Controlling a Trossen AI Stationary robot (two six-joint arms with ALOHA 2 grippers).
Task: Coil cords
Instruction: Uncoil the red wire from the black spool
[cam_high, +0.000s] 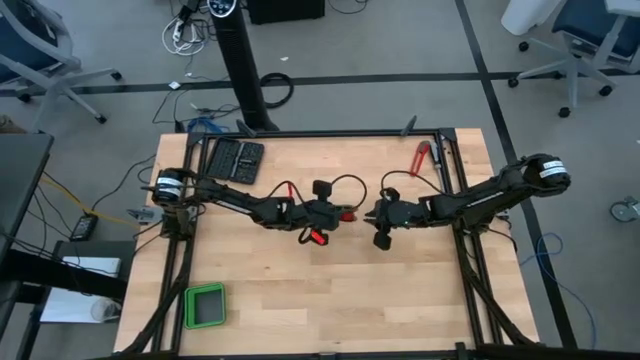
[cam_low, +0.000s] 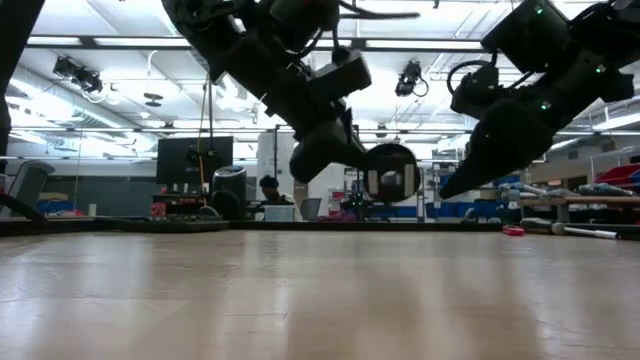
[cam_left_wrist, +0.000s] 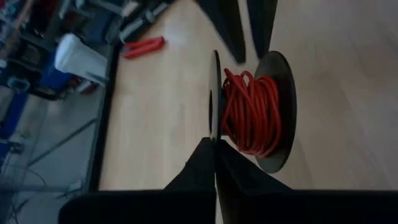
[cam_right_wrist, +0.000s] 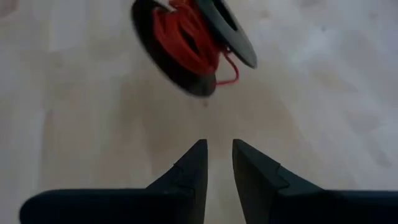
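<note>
The table (cam_high: 330, 300) is pale wood planking inside a black frame, standing on a grey floor crossed by dark lines, with office chairs and loose cables around it. On the top lie a black tray of parts (cam_high: 235, 159) at the far left, a red-handled tool (cam_high: 422, 157) near the far right edge and a green square container (cam_high: 205, 306) near the front left. The low view looks across the wood into a large workshop with ceiling lights, a monitor, benches and a seated person (cam_low: 270, 192). Both arms meet over the table's middle. The left gripper (cam_left_wrist: 215, 163) is clenched on the rim of a black spool (cam_left_wrist: 278, 112), held clear of the wood, and the red cord (cam_left_wrist: 252, 112) is wound around the spool between its 2 discs. The right gripper (cam_right_wrist: 219, 152) hangs just beside, fingers parted with a narrow gap and nothing between them; in its wrist view 1 short loop of cord strays from the spool.
</note>
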